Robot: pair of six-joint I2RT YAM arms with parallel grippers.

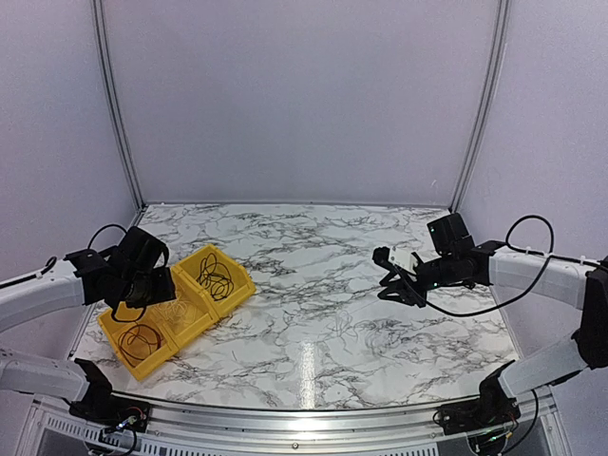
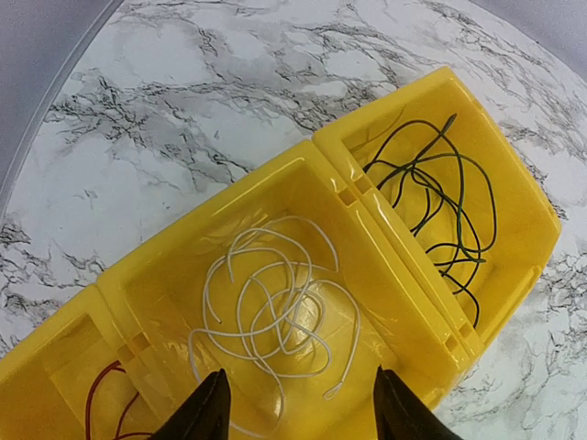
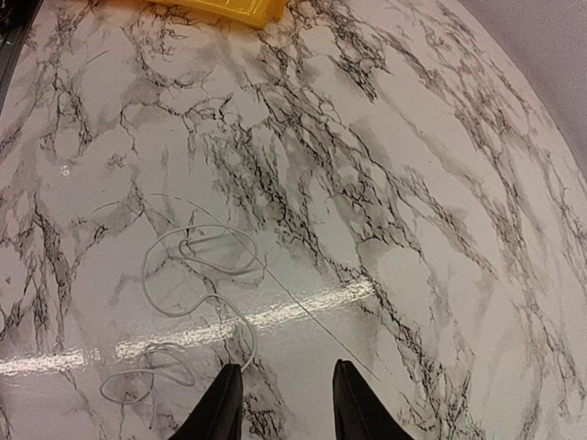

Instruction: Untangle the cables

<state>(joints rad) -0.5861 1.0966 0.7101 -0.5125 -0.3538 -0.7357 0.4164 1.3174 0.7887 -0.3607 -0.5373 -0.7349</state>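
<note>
A: Left gripper (image 2: pixel 301 405), what's it doing?

B: It hangs over the mid compartment of the yellow bin (image 2: pixel 213 216). Fingers apart, nothing btwn them.

A: And the cables?

B: The bin has 3 compartments in a row, 1 cable in each. The white cable (image 2: pixel 280 307) lies in loose overlapping loops on the mid floor, right under the left gripper. The black cable (image 2: pixel 440 202) is looped in the far compartment. The reddish cable (image 2: pixel 101 396) is in the near one, but only a bit of it shows in the wrist view.

A: Where's the bin?

B: On the left side of the marble table (image 1: pixel 304 242), set at an angle.

A: Right gripper (image 3: pixel 286 405)?

B: It's above the right side of the table, well apart from the bin. Fingers apart, nothing clamped.

A: Anything under it?

B: Yes, a loose white cable (image 3: pixel 197 266) lies flat on the marble in a few open loops, ahead of the fingers. 1 small end loop sits near the finger on the left of that view. There's also a thin strand (image 3: pixel 303 307), very fine and almost straight, running diagonally past the loops. Can't tell if the 2 are joined.
</note>
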